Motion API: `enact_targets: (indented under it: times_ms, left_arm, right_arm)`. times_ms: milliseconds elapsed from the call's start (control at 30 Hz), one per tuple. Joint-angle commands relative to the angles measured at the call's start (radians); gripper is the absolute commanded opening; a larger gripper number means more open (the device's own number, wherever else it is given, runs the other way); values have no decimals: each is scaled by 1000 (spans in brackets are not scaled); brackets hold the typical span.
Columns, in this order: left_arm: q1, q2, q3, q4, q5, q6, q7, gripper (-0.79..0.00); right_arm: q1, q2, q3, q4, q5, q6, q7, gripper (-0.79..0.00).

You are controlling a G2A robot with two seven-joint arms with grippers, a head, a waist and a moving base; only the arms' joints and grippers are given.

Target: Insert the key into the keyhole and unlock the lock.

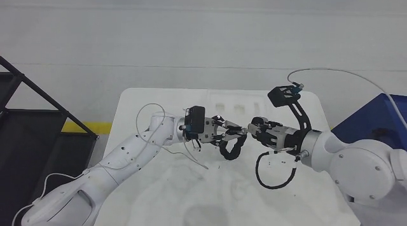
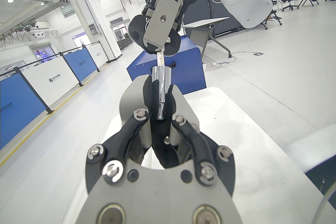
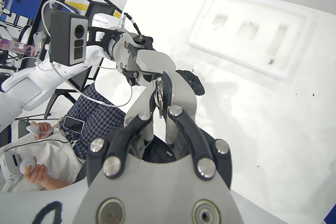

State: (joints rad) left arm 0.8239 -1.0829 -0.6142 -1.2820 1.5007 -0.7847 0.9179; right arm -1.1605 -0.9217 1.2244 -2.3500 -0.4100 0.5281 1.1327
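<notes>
Left wrist view: lock [image 2: 162,76] half hidden inside left end effector [image 2: 160,95].

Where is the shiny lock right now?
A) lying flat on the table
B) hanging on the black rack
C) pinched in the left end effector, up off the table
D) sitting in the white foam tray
C: the left wrist view shows the left end effector shut on the chrome lock, held above the table, while the right end effector points the key at the lock's end.

Silver lock [image 2: 161,78] — white table [image 2: 236,146]
</notes>
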Motion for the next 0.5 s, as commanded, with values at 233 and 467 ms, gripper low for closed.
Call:
enact_targets:
  times_ms: [233, 467]
  left_arm:
    - [9, -4, -18, -12, 20, -8, -14, -785]
    - [15, -7, -26, -17, 38, -15, -11, -785]
  right_arm:
    - [6, -2, -18, 0, 2, 13, -6, -785]
    - [3, -2, -28, 0, -3, 31, 4, -785]
